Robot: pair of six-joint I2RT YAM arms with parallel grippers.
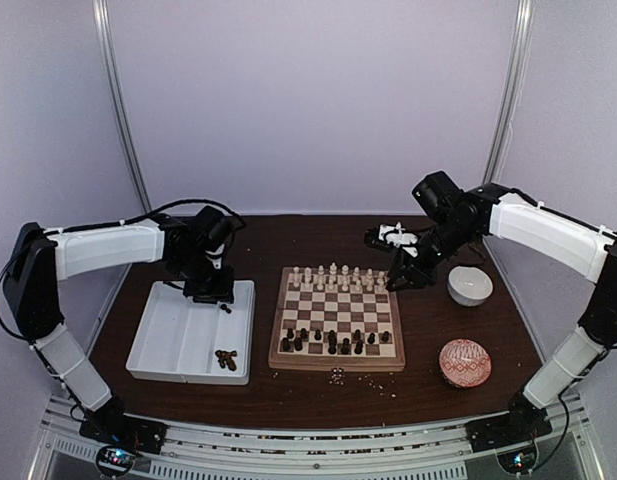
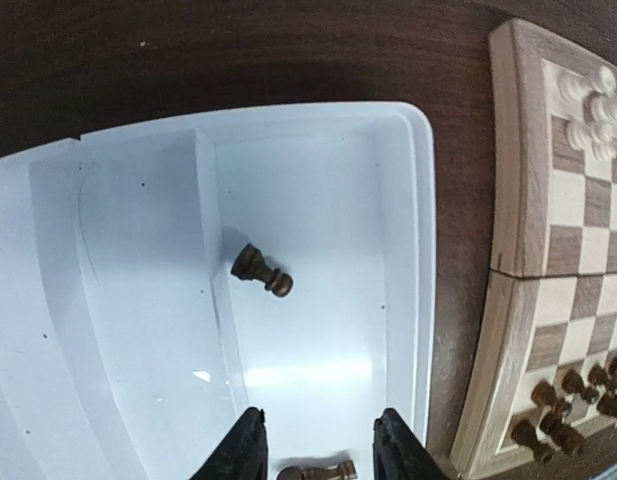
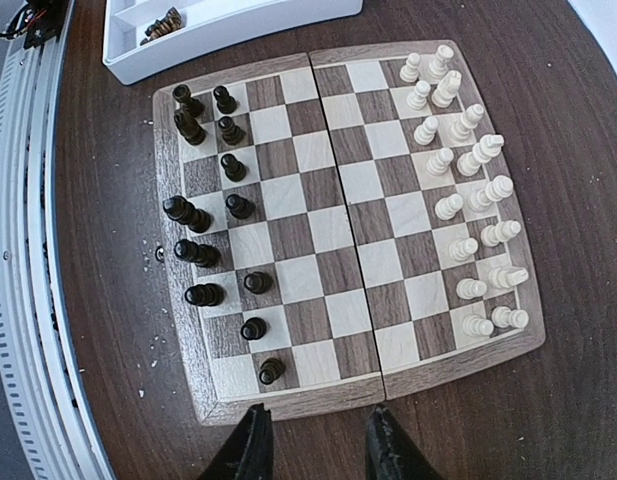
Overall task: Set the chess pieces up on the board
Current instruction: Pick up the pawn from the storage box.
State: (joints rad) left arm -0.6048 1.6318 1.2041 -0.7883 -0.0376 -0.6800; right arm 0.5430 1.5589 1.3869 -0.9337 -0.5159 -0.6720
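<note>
The board (image 1: pixel 337 316) lies mid-table; it fills the right wrist view (image 3: pixel 318 230). Cream pieces (image 1: pixel 333 275) stand in two rows on its far side (image 3: pixel 468 190). Several dark pieces (image 1: pixel 333 342) stand on its near side (image 3: pixel 213 220). My left gripper (image 2: pixel 316 445) is open over the white tray (image 2: pixel 138 330), above a lying dark piece (image 2: pixel 316 470). A few dark pieces (image 1: pixel 226 359) lie at the tray's near right corner. My right gripper (image 3: pixel 313 445) is open and empty beside the board's right edge.
A white bowl (image 1: pixel 470 286) and a red patterned bowl (image 1: pixel 465 362) sit right of the board. Pale crumbs (image 1: pixel 338 376) lie in front of the board.
</note>
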